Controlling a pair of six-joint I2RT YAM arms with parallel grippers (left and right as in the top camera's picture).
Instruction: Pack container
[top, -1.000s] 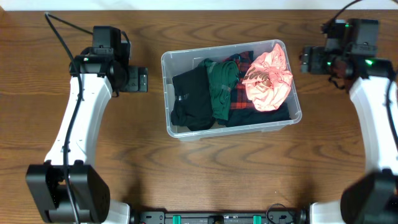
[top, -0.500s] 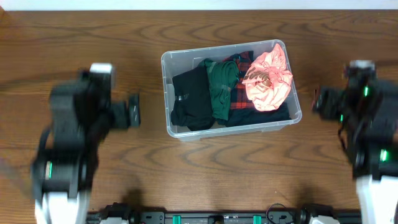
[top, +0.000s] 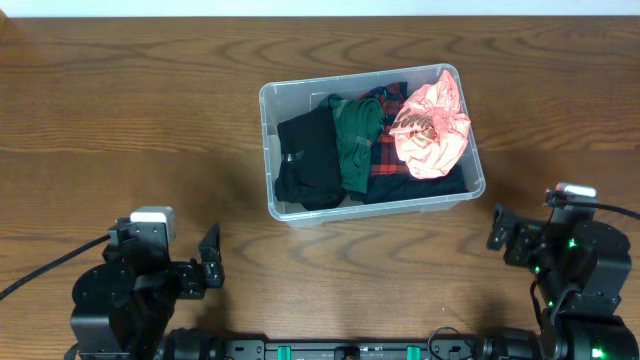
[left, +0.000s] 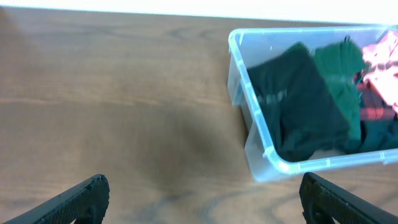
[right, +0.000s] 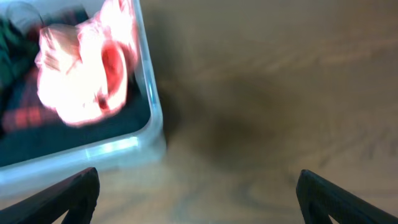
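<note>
The clear plastic container sits at the table's middle, holding a black garment, a green one, a red plaid one and a crumpled pink one. It also shows in the left wrist view and the right wrist view. My left gripper is open and empty near the front left edge. My right gripper is open and empty near the front right edge. Both are well clear of the container.
The brown wooden table surrounds the container. The two arm bases stand at the front corners, the left one and the right one. A white wall strip runs along the far edge.
Both arms have pulled back from beside the container to the front edge of the table. The container and its clothes have not moved.
</note>
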